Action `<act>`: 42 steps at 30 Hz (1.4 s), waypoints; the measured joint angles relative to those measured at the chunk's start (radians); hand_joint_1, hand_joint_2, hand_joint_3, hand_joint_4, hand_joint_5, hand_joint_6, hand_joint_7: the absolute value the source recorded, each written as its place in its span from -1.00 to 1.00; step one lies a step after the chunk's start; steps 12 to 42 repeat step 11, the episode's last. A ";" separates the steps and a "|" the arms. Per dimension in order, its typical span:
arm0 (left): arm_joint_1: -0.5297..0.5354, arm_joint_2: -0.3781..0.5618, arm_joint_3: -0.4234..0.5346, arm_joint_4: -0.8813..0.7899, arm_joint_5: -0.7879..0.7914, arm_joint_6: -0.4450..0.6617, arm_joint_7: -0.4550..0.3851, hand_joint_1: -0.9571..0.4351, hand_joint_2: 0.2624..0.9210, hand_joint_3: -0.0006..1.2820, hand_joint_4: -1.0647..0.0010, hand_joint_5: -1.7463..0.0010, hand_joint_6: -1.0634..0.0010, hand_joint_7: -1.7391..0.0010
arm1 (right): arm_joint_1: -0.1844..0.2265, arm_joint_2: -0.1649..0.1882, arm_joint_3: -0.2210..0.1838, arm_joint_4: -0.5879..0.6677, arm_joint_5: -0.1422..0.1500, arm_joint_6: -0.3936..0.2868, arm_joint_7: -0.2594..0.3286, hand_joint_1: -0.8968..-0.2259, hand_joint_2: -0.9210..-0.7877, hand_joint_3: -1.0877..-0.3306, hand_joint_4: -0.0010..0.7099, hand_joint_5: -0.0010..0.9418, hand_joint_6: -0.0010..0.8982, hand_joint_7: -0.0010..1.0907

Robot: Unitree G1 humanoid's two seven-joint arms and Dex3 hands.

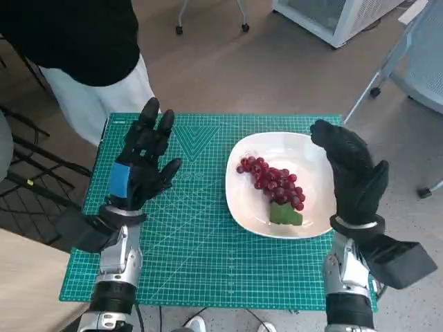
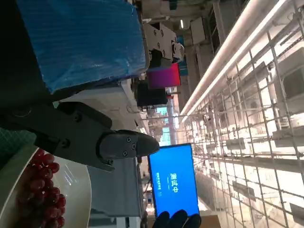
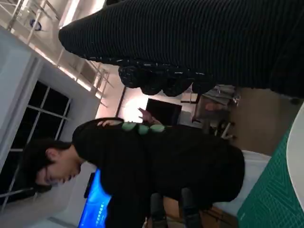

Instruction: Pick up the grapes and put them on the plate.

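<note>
A person [image 1: 83, 48] in a black top and white trousers is standing at the far left corner of the desk [image 1: 76, 315], whose top is lying under a green cutting mat [image 1: 201, 256]. On the mat's right half a white plate [image 1: 304, 149] is holding the grapes [image 1: 271, 181], a red bunch with a green leaf at its near end, lying across the plate's middle. The left hand [image 1: 142, 162] is hovering over the mat left of the plate with its fingers [image 1: 149, 117] spread wide and holding nothing, while the right hand [image 1: 351, 169] is hanging over the plate's right rim, fingers loosely apart and also empty.
</note>
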 measured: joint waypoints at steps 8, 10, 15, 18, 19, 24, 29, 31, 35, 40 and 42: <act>0.002 -0.009 -0.002 -0.005 -0.006 0.000 -0.010 -0.23 1.00 -0.38 0.59 0.99 0.61 0.99 | 0.000 -0.001 0.000 -0.004 -0.006 0.005 0.000 -0.32 -1.00 0.02 0.29 -1.00 -0.68 -0.48; 0.003 -0.012 -0.002 -0.005 -0.006 0.000 -0.012 -0.23 1.00 -0.38 0.58 0.99 0.61 0.99 | 0.000 -0.002 0.000 -0.004 -0.008 0.004 0.000 -0.33 -1.00 0.02 0.29 -1.00 -0.68 -0.48; 0.003 -0.012 -0.002 -0.005 -0.006 0.001 -0.012 -0.23 1.00 -0.38 0.58 0.99 0.61 0.99 | 0.000 -0.002 0.000 -0.004 -0.008 0.004 0.000 -0.34 -1.00 0.02 0.29 -1.00 -0.68 -0.48; 0.003 -0.012 -0.002 -0.005 -0.006 0.001 -0.012 -0.23 1.00 -0.38 0.58 0.99 0.61 0.99 | 0.000 -0.002 0.000 -0.004 -0.008 0.004 0.000 -0.34 -1.00 0.02 0.29 -1.00 -0.68 -0.48; 0.003 -0.012 -0.002 -0.005 -0.006 0.001 -0.012 -0.23 1.00 -0.38 0.58 0.99 0.61 0.99 | 0.000 -0.002 0.000 -0.004 -0.008 0.004 0.000 -0.34 -1.00 0.02 0.29 -1.00 -0.68 -0.48; 0.003 -0.012 -0.002 -0.005 -0.006 0.001 -0.012 -0.23 1.00 -0.38 0.58 0.99 0.61 0.99 | 0.000 -0.002 0.000 -0.004 -0.008 0.004 0.000 -0.34 -1.00 0.02 0.29 -1.00 -0.68 -0.48; 0.003 -0.012 -0.002 -0.005 -0.006 0.001 -0.012 -0.23 1.00 -0.38 0.58 0.99 0.61 0.99 | 0.000 -0.002 0.000 -0.004 -0.008 0.004 0.000 -0.34 -1.00 0.02 0.29 -1.00 -0.68 -0.48; 0.003 -0.012 -0.002 -0.005 -0.006 0.001 -0.012 -0.23 1.00 -0.38 0.58 0.99 0.61 0.99 | 0.000 -0.002 0.000 -0.004 -0.008 0.004 0.000 -0.34 -1.00 0.02 0.29 -1.00 -0.68 -0.48; 0.003 -0.012 -0.002 -0.005 -0.006 0.001 -0.012 -0.23 1.00 -0.38 0.58 0.99 0.61 0.99 | 0.000 -0.002 0.000 -0.004 -0.008 0.004 0.000 -0.34 -1.00 0.02 0.29 -1.00 -0.68 -0.48; 0.003 -0.012 -0.002 -0.005 -0.006 0.001 -0.012 -0.23 1.00 -0.38 0.58 0.99 0.61 0.99 | 0.000 -0.002 0.000 -0.004 -0.008 0.004 0.000 -0.34 -1.00 0.02 0.29 -1.00 -0.68 -0.48; 0.003 -0.012 -0.002 -0.005 -0.006 0.001 -0.012 -0.23 1.00 -0.38 0.58 0.99 0.61 0.99 | 0.000 -0.002 0.000 -0.004 -0.008 0.004 0.000 -0.34 -1.00 0.02 0.29 -1.00 -0.68 -0.48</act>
